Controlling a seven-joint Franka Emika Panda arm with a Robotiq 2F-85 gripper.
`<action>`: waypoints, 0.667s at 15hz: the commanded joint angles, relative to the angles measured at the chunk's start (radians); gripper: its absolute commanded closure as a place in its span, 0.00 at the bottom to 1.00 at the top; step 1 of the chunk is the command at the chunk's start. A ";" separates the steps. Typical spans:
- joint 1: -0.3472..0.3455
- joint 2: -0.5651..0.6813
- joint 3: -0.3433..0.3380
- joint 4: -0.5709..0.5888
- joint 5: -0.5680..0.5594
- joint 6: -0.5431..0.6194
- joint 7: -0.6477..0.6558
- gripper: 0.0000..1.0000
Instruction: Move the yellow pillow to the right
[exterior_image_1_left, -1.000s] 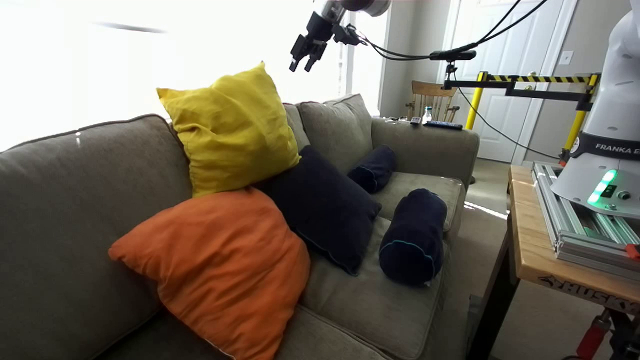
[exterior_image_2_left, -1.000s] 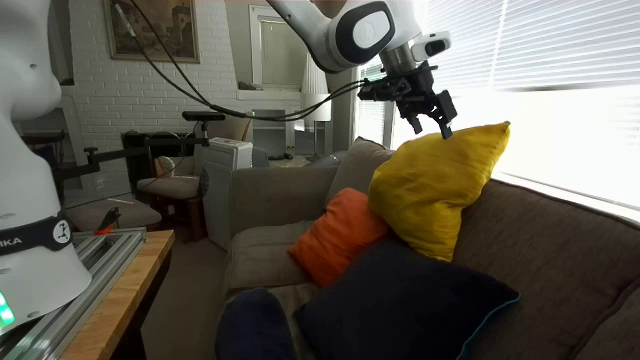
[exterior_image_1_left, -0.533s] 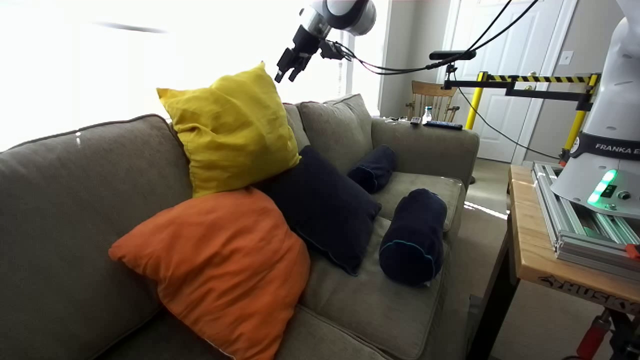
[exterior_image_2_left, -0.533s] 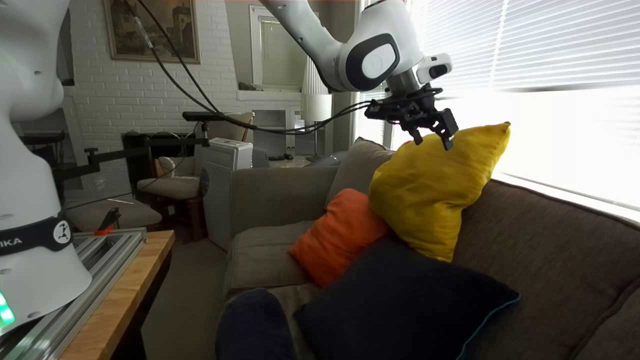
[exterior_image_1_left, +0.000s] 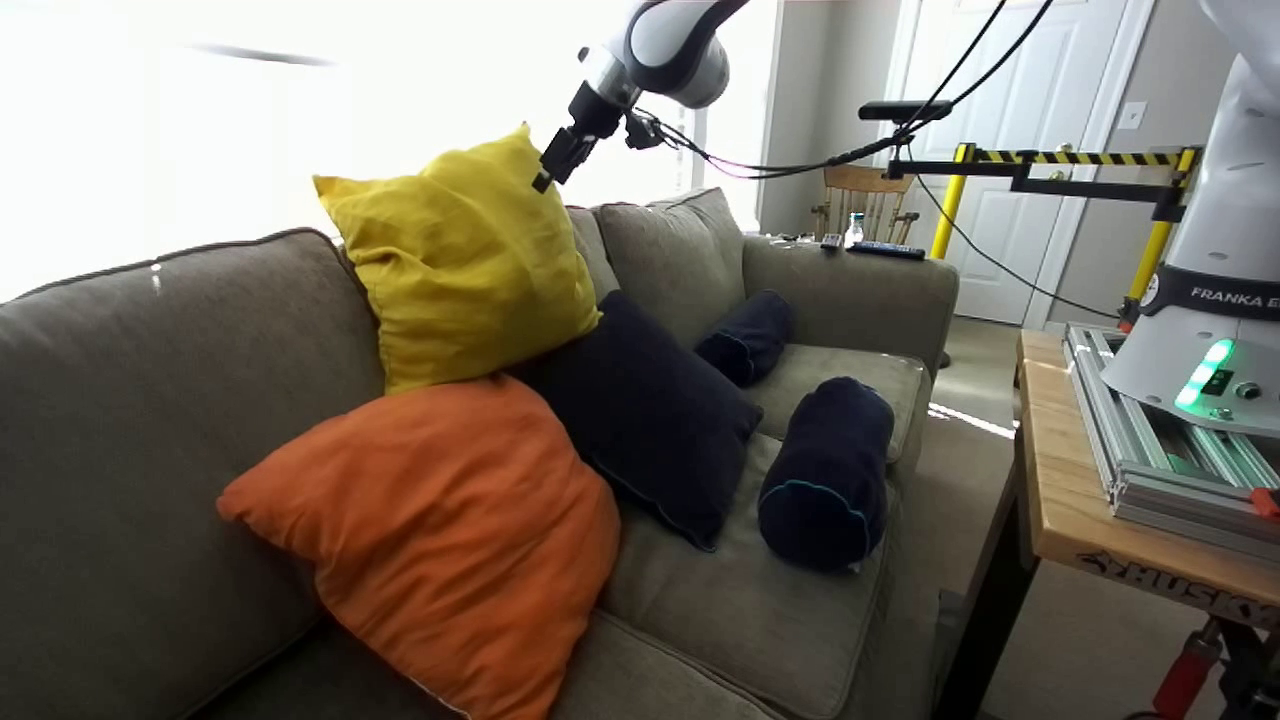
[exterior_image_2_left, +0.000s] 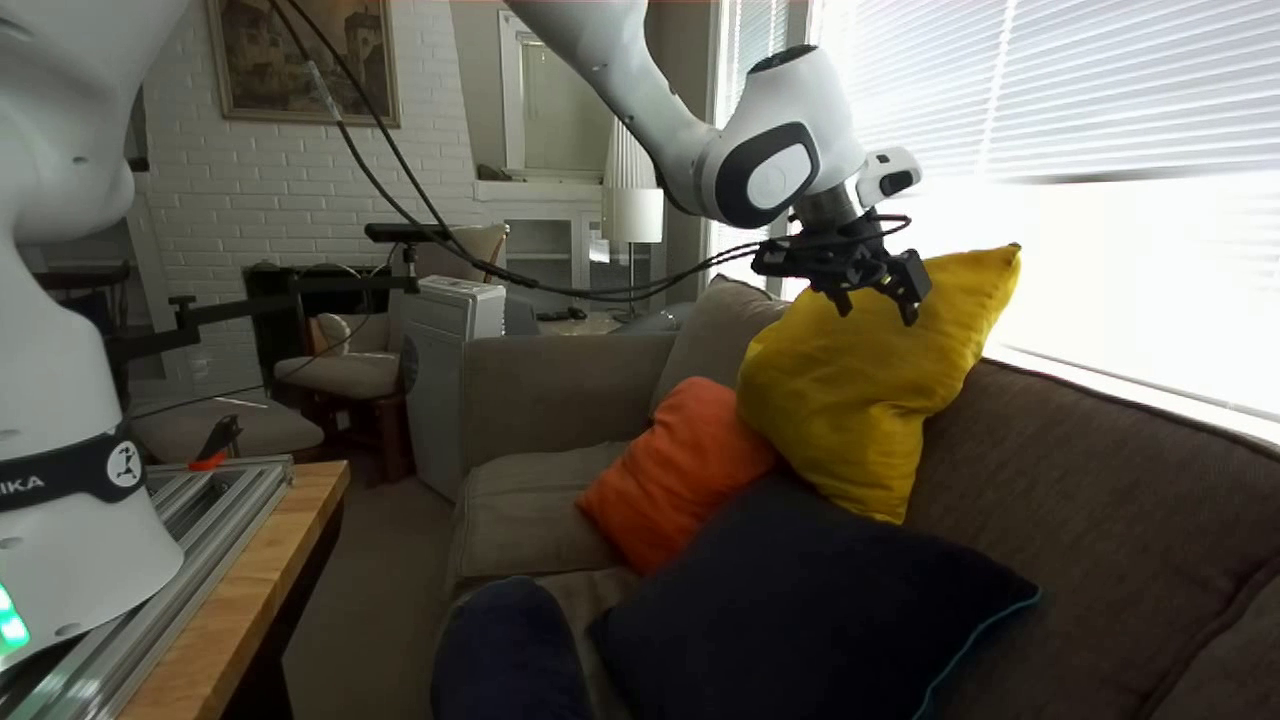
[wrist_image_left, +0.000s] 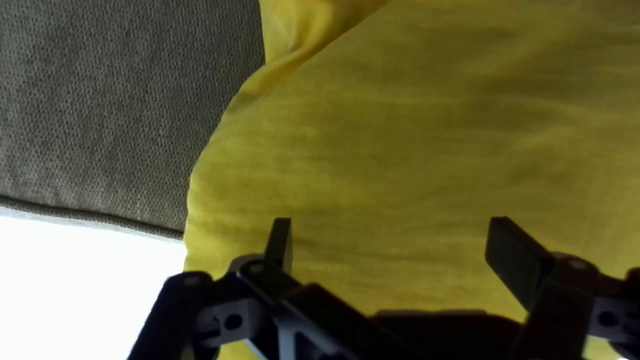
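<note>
The yellow pillow (exterior_image_1_left: 455, 270) is a square mustard-yellow cushion. It leans against the sofa back, above the orange pillow and the navy square pillow; it also shows in an exterior view (exterior_image_2_left: 850, 390). In the wrist view the yellow pillow (wrist_image_left: 400, 135) fills most of the picture behind the fingers. My gripper (exterior_image_2_left: 876, 308) is open with nothing between its fingers, in front of the pillow's upper part. In an exterior view the gripper (exterior_image_1_left: 545, 182) overlaps the pillow's upper right edge. The wide finger gap of the gripper (wrist_image_left: 390, 225) shows in the wrist view. I cannot tell whether it touches the fabric.
The orange pillow (exterior_image_1_left: 450, 540) and navy square pillow (exterior_image_1_left: 660, 420) lie on the sofa below the yellow one. Navy bolsters (exterior_image_1_left: 825, 475) lie further along the seat. The sofa back (exterior_image_1_left: 150, 420) runs along the bright window. The robot stands on a wooden table (exterior_image_1_left: 1070, 480).
My gripper has moved down toward the upper part of the yellow pillow, staying open. The pillows have not moved.
</note>
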 joint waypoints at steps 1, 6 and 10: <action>-0.035 0.106 0.041 0.119 -0.012 0.011 -0.082 0.00; -0.039 0.199 0.040 0.221 -0.019 -0.004 -0.108 0.00; -0.032 0.275 0.035 0.321 -0.021 -0.031 -0.107 0.34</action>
